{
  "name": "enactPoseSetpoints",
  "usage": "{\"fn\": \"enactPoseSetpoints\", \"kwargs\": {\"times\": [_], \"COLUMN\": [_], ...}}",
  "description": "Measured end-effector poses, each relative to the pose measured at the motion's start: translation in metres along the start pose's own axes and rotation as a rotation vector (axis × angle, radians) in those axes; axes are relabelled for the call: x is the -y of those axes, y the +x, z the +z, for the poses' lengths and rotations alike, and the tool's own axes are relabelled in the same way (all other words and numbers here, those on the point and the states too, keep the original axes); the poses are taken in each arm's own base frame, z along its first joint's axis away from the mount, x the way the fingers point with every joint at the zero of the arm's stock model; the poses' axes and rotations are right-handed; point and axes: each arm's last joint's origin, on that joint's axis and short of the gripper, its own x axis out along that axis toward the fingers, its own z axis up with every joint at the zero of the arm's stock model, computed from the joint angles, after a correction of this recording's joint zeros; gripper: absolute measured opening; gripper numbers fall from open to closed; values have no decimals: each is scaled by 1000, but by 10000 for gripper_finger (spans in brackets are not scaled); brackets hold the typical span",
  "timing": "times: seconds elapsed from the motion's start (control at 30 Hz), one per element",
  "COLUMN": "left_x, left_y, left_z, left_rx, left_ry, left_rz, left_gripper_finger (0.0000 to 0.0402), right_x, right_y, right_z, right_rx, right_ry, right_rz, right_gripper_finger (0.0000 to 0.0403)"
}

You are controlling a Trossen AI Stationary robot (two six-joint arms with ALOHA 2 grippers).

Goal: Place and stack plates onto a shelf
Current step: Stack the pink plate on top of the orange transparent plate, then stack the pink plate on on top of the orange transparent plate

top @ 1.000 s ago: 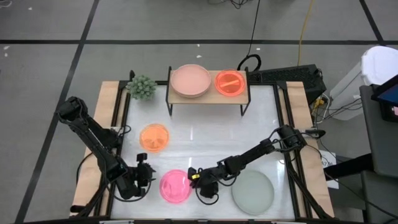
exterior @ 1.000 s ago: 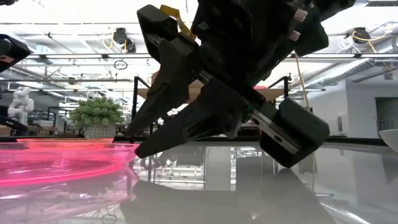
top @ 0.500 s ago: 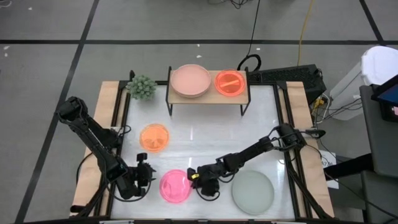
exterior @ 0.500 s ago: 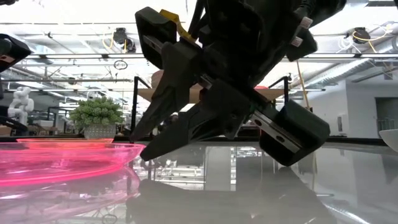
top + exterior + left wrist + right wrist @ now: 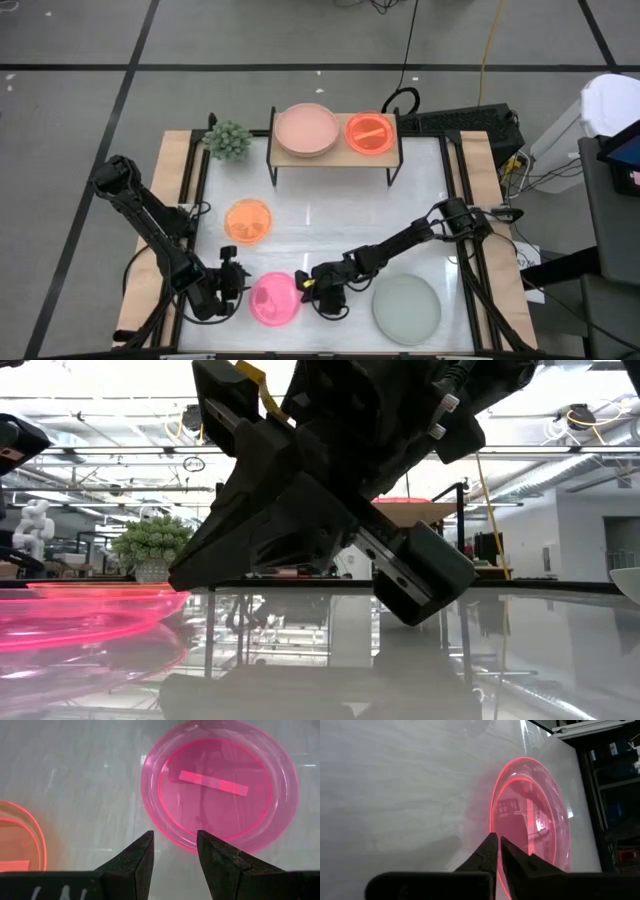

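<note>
A translucent magenta plate (image 5: 273,298) lies flat on the white table near its front edge; it also shows in the low view (image 5: 80,615). My right gripper (image 5: 301,287) is shut, low over the table at the plate's right side. My left gripper (image 5: 240,284) is open at the plate's left side, and the plate's near rim (image 5: 172,836) lies just ahead of the gap between its fingertips. The wooden shelf (image 5: 335,152) at the back carries a dusty pink plate (image 5: 306,129) and an orange plate (image 5: 370,132). Another orange plate (image 5: 248,220) and a grey-green plate (image 5: 406,308) lie on the table. My right gripper (image 5: 498,840) has its shut fingertips against the outer rim of the magenta plate on its right side (image 5: 492,827). The fingers come slanting down from the table's right side. The plate stays flat on the table. My left gripper: I cannot tell whether it touches the rim.
A small potted plant (image 5: 228,140) stands at the back left beside the shelf. The table's middle, between the shelf and the grippers, is bare white surface (image 5: 340,215).
My right gripper has gone toward the table's left edge, low over the surface, and has pushed the magenta plate. The plate has slid flat along the table to the left, closer to my left gripper.
</note>
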Motion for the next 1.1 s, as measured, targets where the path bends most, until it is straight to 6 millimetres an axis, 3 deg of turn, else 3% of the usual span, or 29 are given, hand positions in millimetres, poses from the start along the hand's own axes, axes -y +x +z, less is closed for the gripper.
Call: {"fn": "enactPoseSetpoints", "kwargs": {"times": [0.33,0.57,0.87,1.1], "left_x": [4,4,17,24], "left_y": [-2,-5,10,22], "left_z": [-5,-13,-22,-26], "left_rx": [-47,-73,-107,-114], "left_ry": [-47,-49,-12,-20], "left_rz": [-47,-4,-21,-28], "left_gripper_finger": [156,154,74,65], "right_x": [-1,-2,0,1], "right_y": [0,0,0,-2], "right_z": [-1,-1,1,6], "right_rx": [-8,-12,-5,-39], "right_ry": [44,76,96,84], "right_rz": [9,15,-8,-38], "right_gripper_finger": [8,41,73,77]}}
